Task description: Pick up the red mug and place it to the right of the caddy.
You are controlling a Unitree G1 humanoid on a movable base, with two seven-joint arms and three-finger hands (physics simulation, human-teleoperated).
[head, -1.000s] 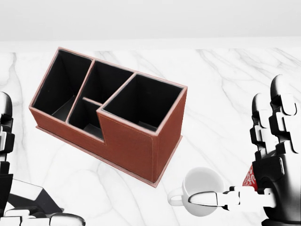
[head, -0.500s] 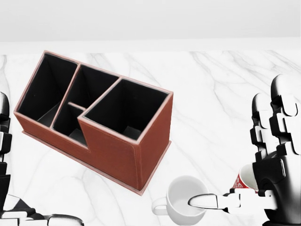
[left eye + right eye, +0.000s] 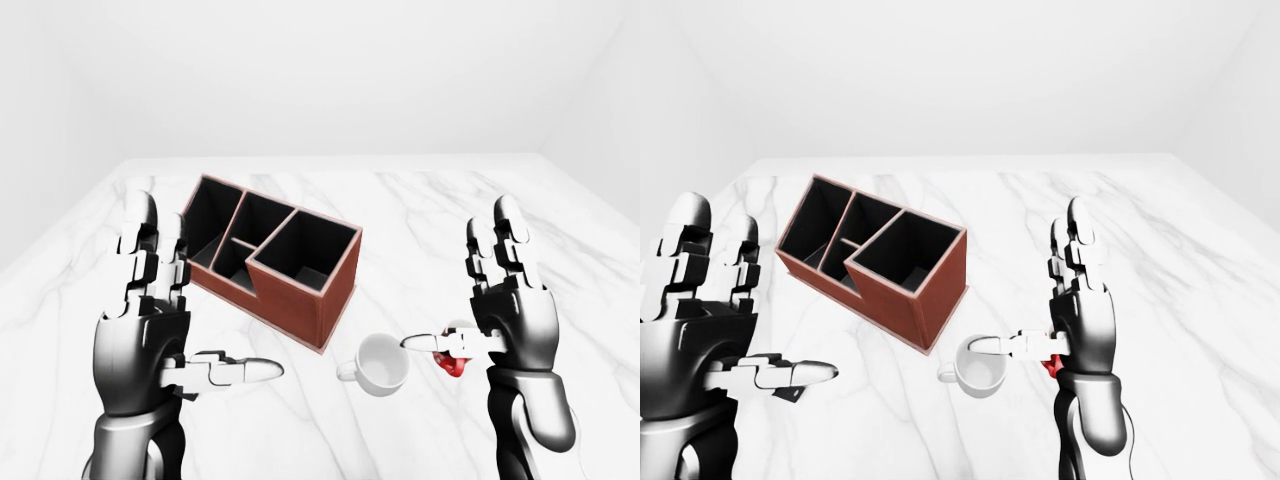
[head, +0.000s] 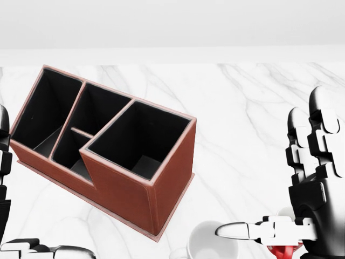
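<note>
Fingers of the right hand [image 3: 510, 310] stand upright and spread, thumb pointing toward the caddy [image 3: 275, 258], gripping nothing. Red mug [image 3: 455, 364] shows only as a sliver behind that thumb, right of the caddy in the left-eye view. White mug [image 3: 378, 364] sits between them, just below the caddy's near corner. Left hand [image 3: 150, 320] hovers open and empty left of the caddy over the marble tabletop [image 3: 420, 210].

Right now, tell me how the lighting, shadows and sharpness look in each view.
Head view: flat bright light blows out the marble table; the caddy compartments read near black, edges crisp. Left-eye view: soft even light, faint shadow beside the white mug, and the right robot hand hides most of the red mug. Right-eye view: same render, no blur, left robot hand sharp.
</note>
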